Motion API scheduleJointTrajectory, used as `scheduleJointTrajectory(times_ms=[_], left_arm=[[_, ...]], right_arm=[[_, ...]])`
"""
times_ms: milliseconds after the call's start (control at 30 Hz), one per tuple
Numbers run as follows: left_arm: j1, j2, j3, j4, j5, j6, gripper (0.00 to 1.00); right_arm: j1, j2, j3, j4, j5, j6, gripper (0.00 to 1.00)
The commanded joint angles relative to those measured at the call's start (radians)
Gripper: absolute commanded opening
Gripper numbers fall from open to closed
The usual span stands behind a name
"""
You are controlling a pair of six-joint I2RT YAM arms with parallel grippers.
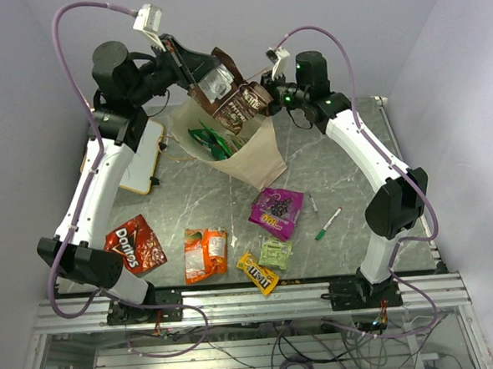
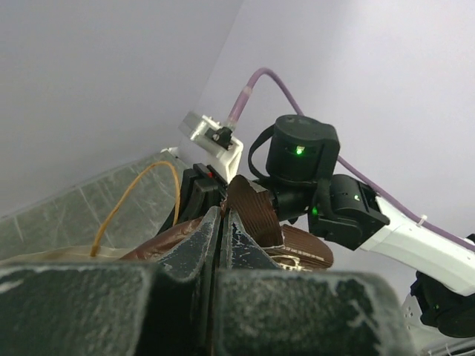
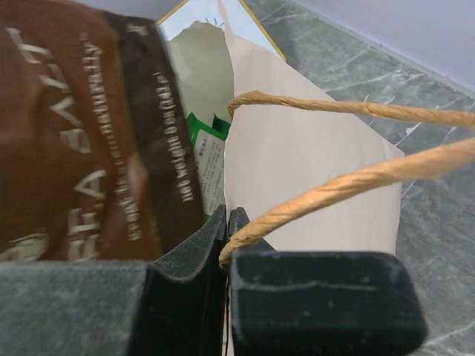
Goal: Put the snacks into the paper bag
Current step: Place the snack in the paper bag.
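The paper bag [image 1: 258,163] stands open at the back middle of the table, with green snack bags [image 1: 206,141] inside it. My left gripper [image 1: 209,76] is shut on the top edge of the brown bag [image 1: 238,106], which hangs over the bag's mouth. In the left wrist view the jaws [image 2: 221,216] pinch that brown bag [image 2: 256,215]. My right gripper [image 3: 237,216] is shut on the paper bag's [image 3: 304,167] rim by a twisted handle [image 3: 341,185]; the brown bag [image 3: 89,133] hangs just to its left.
On the table lie red Doritos [image 1: 135,244], an orange bag [image 1: 205,254], yellow M&M's [image 1: 258,272], a pale green packet [image 1: 275,253] and a purple pouch [image 1: 276,210]. Two marker pens [image 1: 327,223] lie to the right. A whiteboard [image 1: 145,161] sits left of the bag.
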Motion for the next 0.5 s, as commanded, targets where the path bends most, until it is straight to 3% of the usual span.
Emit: scheduleJointTrajectory(times_ms=[0,467], left_arm=[[-0.018,0.009,-0.038,0.177,0.000,-0.054,0.07],[-0.084,0.006,-0.091,0.230,0.038,-0.064,0.07]], right_arm=[[0.004,-0.022,0.009,0.056,-0.028,0.013,0.00],[0.002,0.002,0.036,0.042,0.026,0.016,0.00]])
